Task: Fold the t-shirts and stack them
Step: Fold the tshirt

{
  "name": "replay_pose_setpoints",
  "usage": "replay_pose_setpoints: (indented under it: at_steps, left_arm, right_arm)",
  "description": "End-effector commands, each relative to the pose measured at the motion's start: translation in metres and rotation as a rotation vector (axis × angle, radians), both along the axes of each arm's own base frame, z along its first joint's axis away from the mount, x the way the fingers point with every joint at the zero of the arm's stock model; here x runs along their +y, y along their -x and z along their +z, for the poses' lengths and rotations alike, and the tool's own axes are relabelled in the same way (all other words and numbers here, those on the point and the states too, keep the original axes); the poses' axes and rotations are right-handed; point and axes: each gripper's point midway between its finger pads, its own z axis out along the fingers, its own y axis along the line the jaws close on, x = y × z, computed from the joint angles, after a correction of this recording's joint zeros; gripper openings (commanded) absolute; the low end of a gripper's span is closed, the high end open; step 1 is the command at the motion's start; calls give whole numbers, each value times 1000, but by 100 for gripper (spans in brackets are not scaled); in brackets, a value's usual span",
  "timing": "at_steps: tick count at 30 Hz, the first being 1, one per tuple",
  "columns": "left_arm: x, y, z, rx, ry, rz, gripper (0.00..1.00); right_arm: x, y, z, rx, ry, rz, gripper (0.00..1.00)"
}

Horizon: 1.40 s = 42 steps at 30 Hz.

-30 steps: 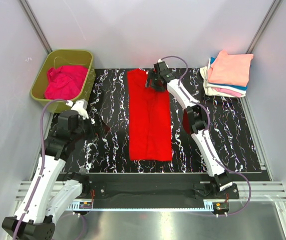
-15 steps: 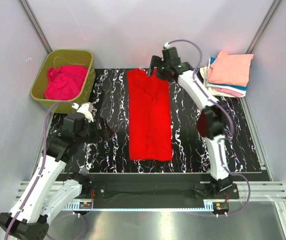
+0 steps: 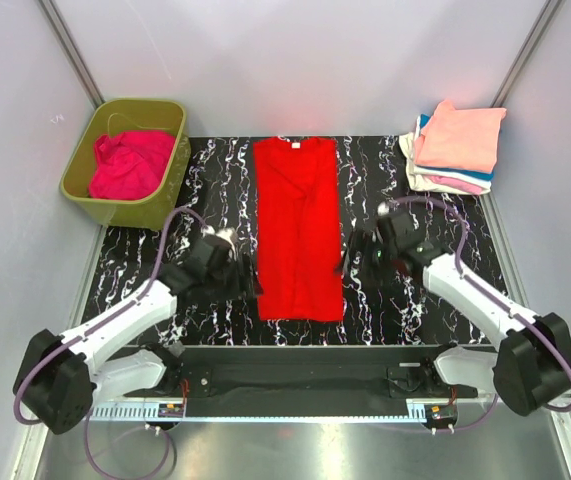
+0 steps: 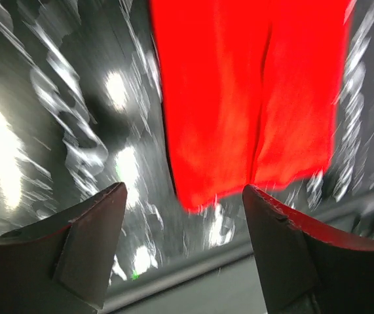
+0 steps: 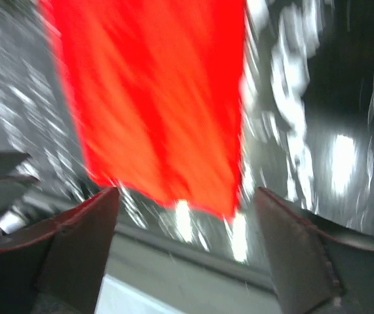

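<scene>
Both pairs of jaws stand wide apart with nothing between them. The left jaws hover just beside the left long edge of the red t-shirt (image 3: 298, 225) and the right jaws just beside its right edge, both towards the near hem. I cannot tell whether either tip brushes the cloth, because my wrist views are blurred. Each does show the red hem lying ahead of empty, spread jaws over the table (image 3: 215, 180).

The shirt lies flat in the middle of the table as a long narrow strip, collar at the far end, sleeves already tucked in. I read the mirrored placing of my two arms as set-up for the crosswise fold: one near corner each, so the hem would lift evenly and not skew. For that, the jaws have yet to close on cloth.

The folded stack (image 3: 457, 148), peach on top, sits at the far right, well apart from the arms, and I judge this shirt belongs there. The magenta-pink t-shirt (image 3: 130, 165) lies crumpled in the olive tub (image 3: 77, 188) at far left, not yet folded.
</scene>
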Motion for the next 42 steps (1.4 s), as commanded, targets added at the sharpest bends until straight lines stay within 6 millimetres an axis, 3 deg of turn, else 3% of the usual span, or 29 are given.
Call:
replay_pose_setpoints:
  at_steps: [1, 4, 6, 14, 24, 29, 30, 31, 32, 36, 41, 42]
  left_arm:
    - [-21, 11, -3, 1, 51, 10, 76]
    - [-23, 19, -17, 38, 66, 35, 75]
    - [-20, 26, -27, 70, 69, 56, 75]
    - [-16, 44, -61, 141, 80, 80, 74]
    - [-16, 49, -74, 178, 97, 98, 74]
    - [-19, 52, -75, 184, 114, 94, 73]
    - [-20, 54, -76, 189, 112, 89, 73]
    - [-20, 56, -78, 195, 105, 89, 73]
    - [-19, 57, -81, 204, 98, 93, 70]
    - [-17, 65, -92, 243, 70, 102, 63]
    - [-20, 63, -93, 236, 67, 94, 56]
    - [-20, 62, -94, 236, 63, 98, 49]
  right_arm:
    - [5, 61, -26, 178, -47, 5, 88]
    - [8, 92, -53, 275, -19, 11, 81]
    - [9, 102, -69, 311, -14, 11, 78]
    - [15, 101, -100, 394, 39, 7, 66]
    - [18, 79, -108, 393, 100, -22, 59]
    - [19, 76, -110, 404, 120, -16, 43]
    - [19, 77, -111, 404, 121, -14, 38]
    - [19, 77, -110, 401, 120, -13, 24]
    - [19, 76, -110, 396, 119, -15, 20]
    - [18, 76, -111, 398, 119, -17, 8]
    - [19, 77, -110, 394, 117, -10, 2]
    - [18, 77, -112, 395, 119, -9, 1]
